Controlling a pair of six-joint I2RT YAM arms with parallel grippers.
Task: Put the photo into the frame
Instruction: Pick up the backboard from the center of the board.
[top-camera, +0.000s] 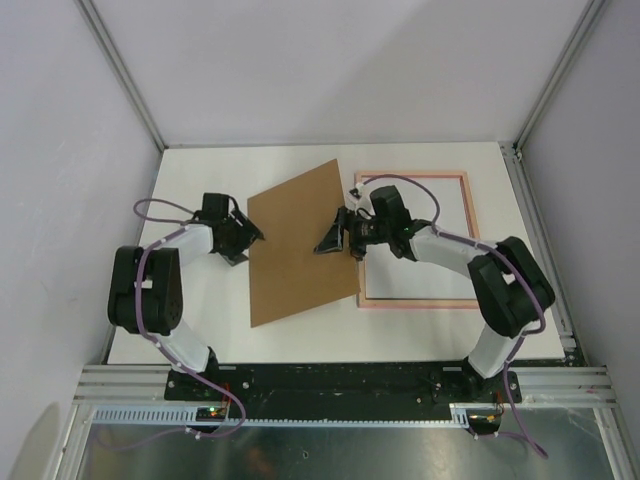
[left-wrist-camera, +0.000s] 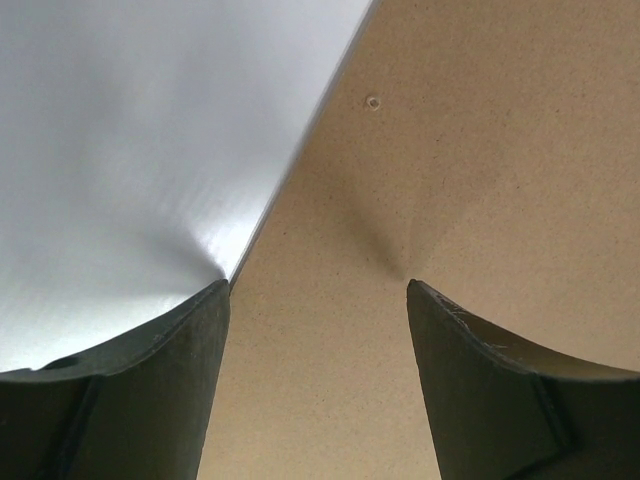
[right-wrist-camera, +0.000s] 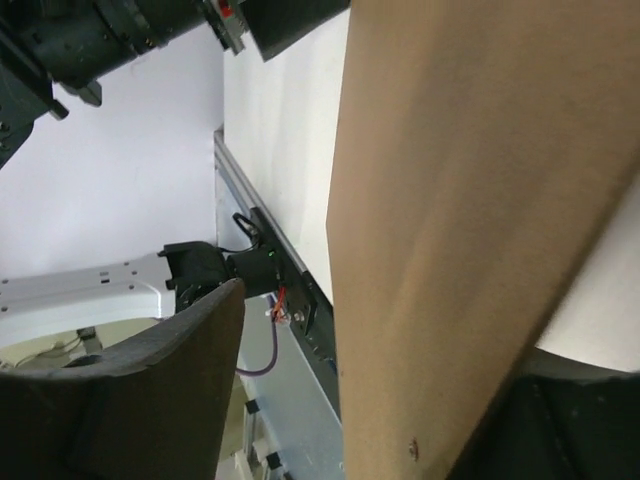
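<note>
Between the fingers of the right gripper, a plain brown rectangular backing board is seen passing at a tilt. A gap is visible between one dark finger and the board face, so the jaws are recorded as standing apart, not clamped. The left gripper is also spread wide and holds nothing. One fingertip is set over the white table, the other over the board, and the board's left edge runs between them.

The board is skewed across the table centre. Its near right corner reaches the left rail of the thin pink rectangular frame; touching or overlapping cannot be told.

The frame lies flat on the right half of the table, and its opening shows plain white. Whether that white is the photo's blank back or bare table cannot be told. No sunflower print is visible in any view.

Judgement: seating of the photo is unconfirmed. The backing board appears to be the step in hand, and it is not yet set into the frame.
</note>
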